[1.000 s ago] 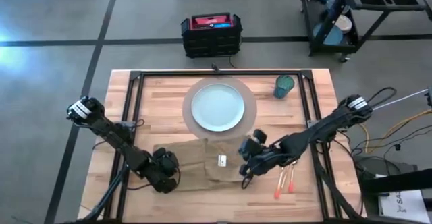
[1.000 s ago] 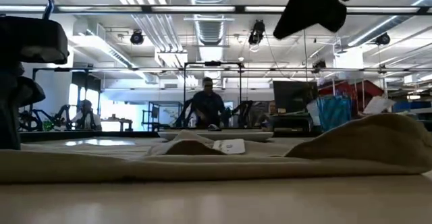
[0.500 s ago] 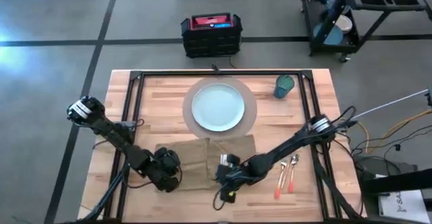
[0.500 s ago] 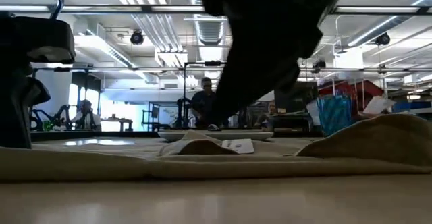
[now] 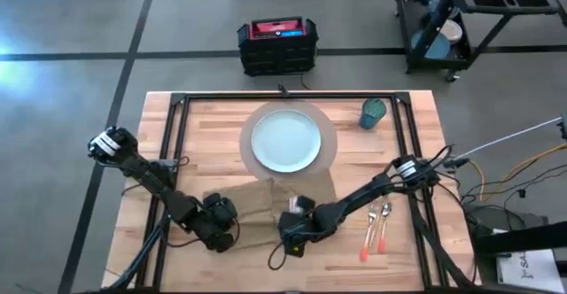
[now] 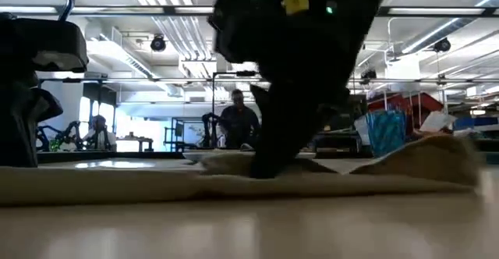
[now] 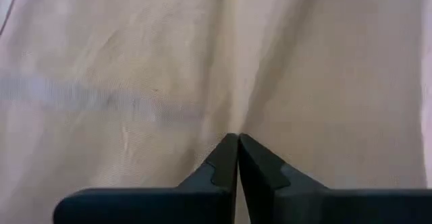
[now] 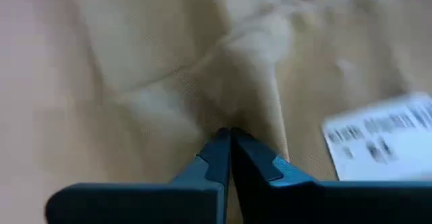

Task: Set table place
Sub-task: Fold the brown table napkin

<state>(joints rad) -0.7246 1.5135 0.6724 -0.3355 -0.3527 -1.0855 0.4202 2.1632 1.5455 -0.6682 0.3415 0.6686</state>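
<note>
Two tools are pinched shut on the napkin [image 5: 257, 210], which lies rumpled on the tabletop [image 5: 177, 148] just below the plate [image 5: 285, 141]: the left tool [image 5: 221, 228] at its left part, the right tool [image 5: 292, 236] at a raised fold near its white label [image 8: 381, 136]. Folding or straightening the napkin appears to be in hand; next, coordinated pulling is likely called for.

grey floor [image 5: 71, 28], black cart [image 5: 478, 15], crate [image 5: 277, 44].
</note>
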